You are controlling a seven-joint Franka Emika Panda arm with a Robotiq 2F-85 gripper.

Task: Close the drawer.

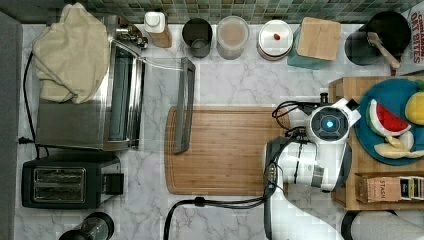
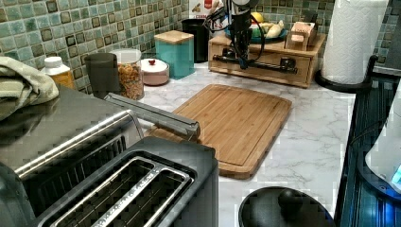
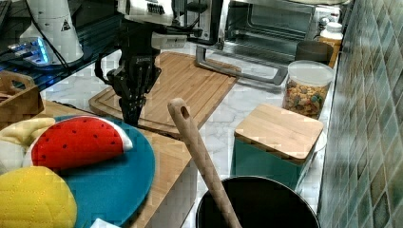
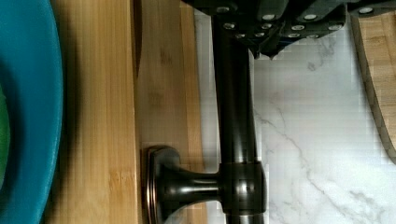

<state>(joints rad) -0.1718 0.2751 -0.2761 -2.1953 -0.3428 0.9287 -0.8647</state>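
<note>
Gripper at drawer handle, drawer nearly shut.

Left view: gripper (image 2: 242,60) at black bar handle (image 2: 255,64) of drawer (image 2: 265,71) in bamboo box by paper towel roll (image 2: 352,40); can't tell if fingers closed.
Wrist view: handle (image 4: 236,116) smooth, glossy metal, maybe slippery; bamboo front (image 4: 163,93) stiff, light—push at bar or front.

Readable stuff, not much: "OAT BITES" in dark red letters on a white box (image 1: 416,22) at the top view's upper right corner, cut off by the edge. "STASH" printed sideways on a brown tea box (image 1: 389,189) tucked in the wooden organizer at the top view's lower right. Black warning triangle sticker on the white robot base (image 3: 56,29) in the right view, symbol inside too small to make out. Rest unreadable.
</note>
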